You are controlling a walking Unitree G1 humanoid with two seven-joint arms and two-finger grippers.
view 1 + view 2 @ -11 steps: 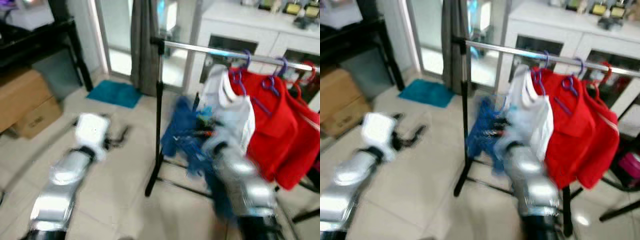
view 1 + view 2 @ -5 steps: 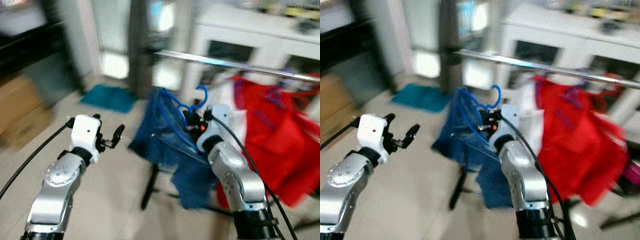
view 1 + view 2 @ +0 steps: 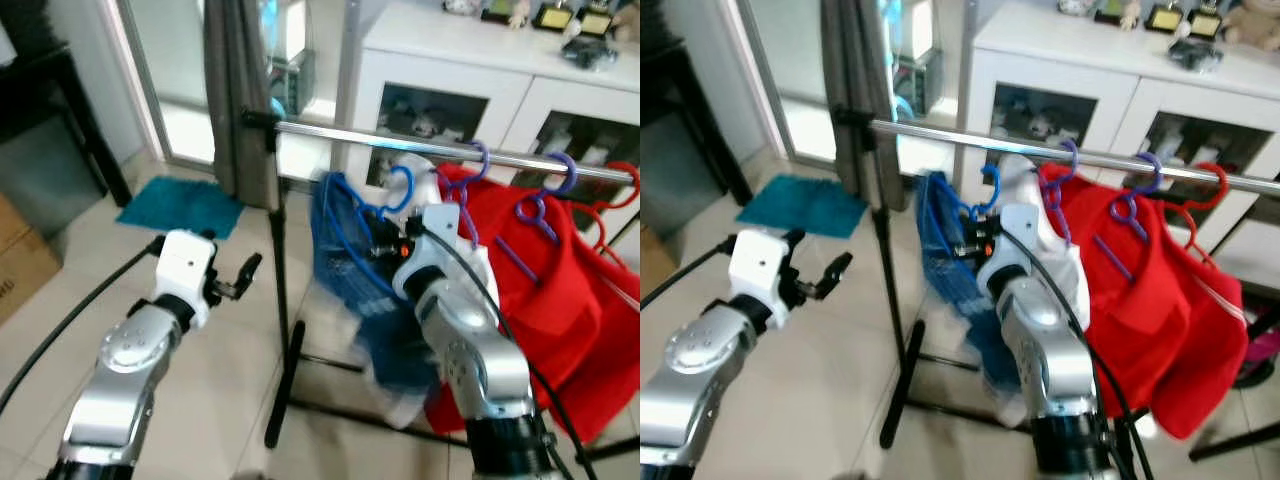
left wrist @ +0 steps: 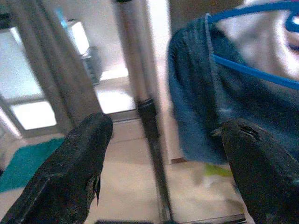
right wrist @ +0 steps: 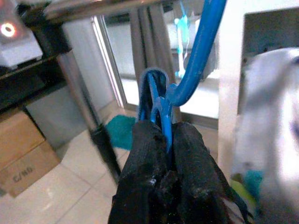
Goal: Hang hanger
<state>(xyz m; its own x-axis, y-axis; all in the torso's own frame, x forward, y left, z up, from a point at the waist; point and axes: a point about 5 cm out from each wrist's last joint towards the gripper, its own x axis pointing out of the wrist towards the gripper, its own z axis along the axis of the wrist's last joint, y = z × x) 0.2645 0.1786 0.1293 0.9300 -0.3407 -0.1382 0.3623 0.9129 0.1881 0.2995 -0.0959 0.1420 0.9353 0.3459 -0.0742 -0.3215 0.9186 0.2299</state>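
A blue hanger (image 3: 398,190) carrying a dark blue garment (image 3: 345,265) is pinched at its neck by my right gripper (image 3: 385,238), which is shut on it. Its hook sits just under and in front of the silver rail (image 3: 340,136), close to the rail's left end and not over it. The right wrist view shows both fingers (image 5: 149,149) closed on the blue hanger (image 5: 164,122), with the rail (image 5: 93,7) above. My left gripper (image 3: 246,276) is open and empty, left of the rack's black post (image 3: 279,270).
On the rail hang a white garment (image 3: 440,200) and red garments (image 3: 560,290) on purple hangers (image 3: 540,195). A white cabinet (image 3: 470,60) stands behind, a grey curtain (image 3: 235,90) at the rail's left end, a teal mat (image 3: 180,207) on the tiled floor.
The view has shifted and sharpened. My right gripper has moved the blue hanger only a little. My left arm has hardly moved.
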